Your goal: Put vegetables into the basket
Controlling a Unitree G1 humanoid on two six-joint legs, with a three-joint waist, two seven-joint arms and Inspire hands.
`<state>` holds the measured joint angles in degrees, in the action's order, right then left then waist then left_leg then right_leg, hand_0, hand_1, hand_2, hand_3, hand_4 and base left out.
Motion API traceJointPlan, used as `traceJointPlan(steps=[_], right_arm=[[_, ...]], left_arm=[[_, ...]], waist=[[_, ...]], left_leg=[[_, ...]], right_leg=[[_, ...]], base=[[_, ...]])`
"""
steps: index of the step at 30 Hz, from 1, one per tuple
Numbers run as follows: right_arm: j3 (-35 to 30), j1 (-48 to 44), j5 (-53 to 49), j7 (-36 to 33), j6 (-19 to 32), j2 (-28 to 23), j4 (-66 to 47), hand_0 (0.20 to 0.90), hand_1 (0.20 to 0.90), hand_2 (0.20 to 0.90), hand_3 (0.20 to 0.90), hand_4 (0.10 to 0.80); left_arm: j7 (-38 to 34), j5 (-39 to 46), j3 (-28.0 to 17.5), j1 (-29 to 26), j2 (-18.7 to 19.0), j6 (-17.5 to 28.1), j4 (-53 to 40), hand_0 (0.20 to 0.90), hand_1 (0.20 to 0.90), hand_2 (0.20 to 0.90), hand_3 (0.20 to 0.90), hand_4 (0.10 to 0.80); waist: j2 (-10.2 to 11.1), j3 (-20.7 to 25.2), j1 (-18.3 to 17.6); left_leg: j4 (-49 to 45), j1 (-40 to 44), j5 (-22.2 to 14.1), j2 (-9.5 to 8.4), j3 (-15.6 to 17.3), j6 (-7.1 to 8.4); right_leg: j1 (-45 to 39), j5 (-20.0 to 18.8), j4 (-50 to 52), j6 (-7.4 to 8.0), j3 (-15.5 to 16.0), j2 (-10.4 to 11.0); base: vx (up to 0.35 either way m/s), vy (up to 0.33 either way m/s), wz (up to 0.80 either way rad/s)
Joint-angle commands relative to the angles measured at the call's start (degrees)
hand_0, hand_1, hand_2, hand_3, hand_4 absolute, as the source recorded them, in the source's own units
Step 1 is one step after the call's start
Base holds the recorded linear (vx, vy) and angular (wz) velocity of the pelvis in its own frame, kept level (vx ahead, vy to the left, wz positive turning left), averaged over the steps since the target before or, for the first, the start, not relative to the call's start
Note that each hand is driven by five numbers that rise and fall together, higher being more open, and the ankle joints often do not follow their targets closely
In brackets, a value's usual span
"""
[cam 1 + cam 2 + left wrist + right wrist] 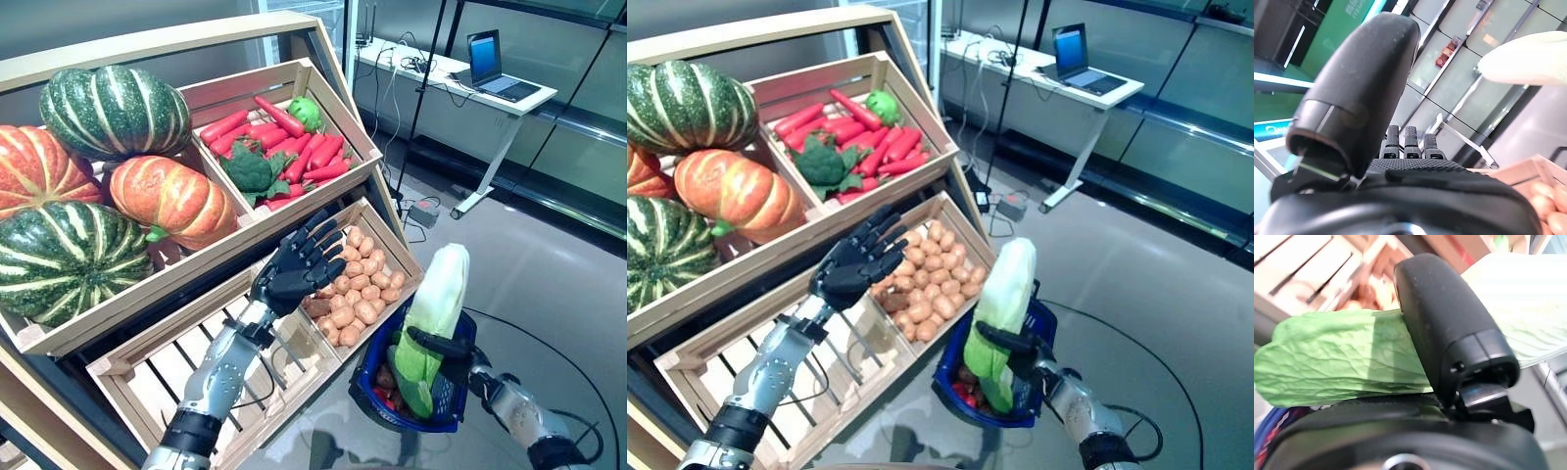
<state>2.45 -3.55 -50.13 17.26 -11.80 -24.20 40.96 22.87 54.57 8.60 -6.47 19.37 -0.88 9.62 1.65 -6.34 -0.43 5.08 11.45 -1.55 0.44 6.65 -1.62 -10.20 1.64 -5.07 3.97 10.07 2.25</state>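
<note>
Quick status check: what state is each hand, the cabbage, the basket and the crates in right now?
Left robot hand: open, hovering over the potato crate.
Right robot hand: shut on the cabbage.
Cabbage: upright, leafy end down over the basket.
Basket: already holding some produce.
Slatted crate: empty.
Laptop: open.

Right hand thumb pressed across green leafy cabbage; blue basket rim at edge; wooden crate slats behind.

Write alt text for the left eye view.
The right hand grips a napa cabbage over a blue basket. The left hand hovers open over a crate of potatoes.
</note>
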Motion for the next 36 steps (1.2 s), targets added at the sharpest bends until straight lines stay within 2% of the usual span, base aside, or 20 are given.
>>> traceJointPlan(steps=[1,5,7,8,10,11,15,21,26,27,29,34,36], right_arm=[[-7.12,-9.5,-6.94,-3.02,10.83,-2.37,5.19,0.3,0.3,0.3,0.3,0.4],[-7.95,-15.34,-9.28,-8.63,14.5,-3.12,11.85,0.3,0.3,0.3,0.3,0.4],[-7.39,-21.75,-9.64,-12.88,17.67,-4.31,14.64,0.3,0.3,0.3,0.3,0.4],[-7.27,-22.61,-9.72,-13.23,18.02,-4.56,15.08,0.3,0.3,0.3,0.3,0.4],[-6.88,-26.85,-10.04,-15.22,20.0,-6.15,16.81,0.3,0.3,0.3,0.3,0.4],[-6.38,-29.24,-9.67,-16.67,21.01,-7.02,16.94,0.3,0.3,0.3,0.3,0.4],[-5.35,-32.22,-8.32,-19.17,21.42,-8.59,16.69,0.3,0.3,0.3,0.3,0.4],[-4.39,-35.02,-6.14,-19.35,21.13,-9.9,16.91,0.3,0.3,0.3,0.3,0.4],[-3.47,-37.31,-5.2,-20.2,21.15,-11.03,17.52,0.3,0.3,0.3,0.3,0.4],[-3.45,-37.33,-5.19,-20.3,21.14,-11.08,17.5,0.3,0.3,0.3,0.3,0.4],[-3.39,-38.31,-5.17,-21.16,20.87,-11.78,17.09,0.3,0.3,0.3,0.3,0.4],[-3.93,-39.75,-6.62,-23.39,20.5,-12.4,16.21,0.3,0.3,0.3,0.3,0.4],[-4.03,-40.01,-7.35,-23.37,20.18,-12.47,16.62,0.3,0.3,0.3,0.3,0.4]], left_arm=[[0.34,-1.27,-0.07,-6.75,0.83,6.37,0.45,0.9,0.9,0.9,0.9,0.8],[0.06,-0.98,1.55,-8.59,1.52,7.88,2.69,0.9,0.9,0.9,0.9,0.8],[0.86,-0.29,3.18,-11.11,2.37,10.38,3.91,0.9,0.9,0.9,0.9,0.8],[1.01,-0.1,3.38,-11.54,2.48,10.75,4.27,0.9,0.9,0.9,0.9,0.8],[0.93,0.68,4.51,-13.55,2.63,12.43,5.18,0.9,0.9,0.9,0.9,0.8],[0.34,1.32,5.18,-14.6,2.66,13.37,5.29,0.9,0.9,0.9,0.9,0.8],[-1.33,0.75,6.2,-15.13,2.54,14.63,4.65,0.9,0.9,0.9,0.9,0.8],[-0.9,1.15,7.0,-14.74,2.43,16.3,4.94,0.9,0.9,0.9,0.9,0.8],[-0.99,2.99,6.99,-14.42,2.47,17.89,4.84,0.9,0.9,0.9,0.9,0.8],[-0.94,3.11,6.95,-14.32,2.49,17.9,4.84,0.9,0.9,0.9,0.9,0.8],[-0.77,3.67,6.81,-14.31,2.83,18.04,4.42,0.9,0.9,0.9,0.9,0.8],[-0.53,4.13,7.32,-13.89,2.74,18.9,3.85,0.9,0.9,0.9,0.9,0.8],[-0.52,4.46,7.45,-13.77,2.8,18.95,3.85,0.9,0.9,0.9,0.9,0.8]], waist=[[-0.16,-2.55,1.17],[-0.86,-6.66,2.51],[-2.0,-10.7,3.1],[-2.16,-11.18,3.12],[-3.2,-14.55,3.24],[-3.71,-16.99,3.18],[-4.32,-20.23,3.35],[-5.09,-22.46,3.34],[-5.42,-23.45,3.55],[-5.47,-23.45,3.59],[-5.68,-23.45,3.22],[-6.24,-23.45,2.96],[-6.37,-23.45,3.07]], left_leg=[[-0.64,-2.36,-2.35,-0.23,-0.05,-0.14],[-1.43,-6.0,-1.68,-0.53,-1.33,-0.13],[-3.11,-9.95,-1.14,-1.09,-1.98,-0.04],[-3.58,-10.59,-1.12,-1.16,-2.05,-0.02],[-7.92,-14.71,-1.16,-1.68,-2.11,0.31],[-13.97,-18.86,-2.13,-1.75,-1.9,0.59],[-26.15,-27.7,-5.7,-2.25,-2.48,0.52],[-36.01,-34.95,-9.36,-2.49,-1.62,-0.14],[-47.69,-44.05,-14.04,-3.06,-1.13,-1.78],[-47.97,-44.21,-14.23,-2.97,-1.0,-1.85],[-54.6,-49.56,-16.45,-2.55,-0.01,-2.54],[-63.29,-55.6,-20.18,-2.0,1.16,-3.32],[-64.08,-55.47,-20.97,-1.84,1.28,-3.34]], right_leg=[[2.59,1.89,5.07,-3.15,0.28,0.05],[5.4,1.46,5.46,-3.36,0.97,0.1],[8.76,1.31,6.96,-3.54,1.88,0.35],[9.36,1.38,7.48,-3.58,2.04,0.43],[12.98,2.2,11.76,-3.87,3.09,1.02],[16.78,3.5,17.2,-4.33,3.82,1.95],[24.79,7.05,28.84,-5.22,4.67,3.81],[32.15,10.72,40.03,-6.02,5.81,6.22],[41.5,15.07,53.05,-6.86,5.19,9.39],[41.69,15.17,53.32,-6.89,5.19,9.41],[47.14,17.24,59.83,-7.78,4.88,10.54],[53.75,20.34,68.29,-8.53,4.13,11.43],[53.96,20.85,69.07,-8.31,3.77,11.21]], base=[[-0.094,-0.032,0.0],[-0.139,-0.048,0.0],[-0.281,-0.018,0.05],[-0.281,0.011,0.13],[-0.267,0.012,0.26],[-0.298,-0.002,0.22],[-0.164,-0.014,0.12],[-0.07,0.019,0.11],[-0.061,0.004,0.08],[-0.035,-0.014,0.06],[-0.079,-0.02,0.06],[-0.041,-0.022,0.06],[0.0,0.0,0.0]])
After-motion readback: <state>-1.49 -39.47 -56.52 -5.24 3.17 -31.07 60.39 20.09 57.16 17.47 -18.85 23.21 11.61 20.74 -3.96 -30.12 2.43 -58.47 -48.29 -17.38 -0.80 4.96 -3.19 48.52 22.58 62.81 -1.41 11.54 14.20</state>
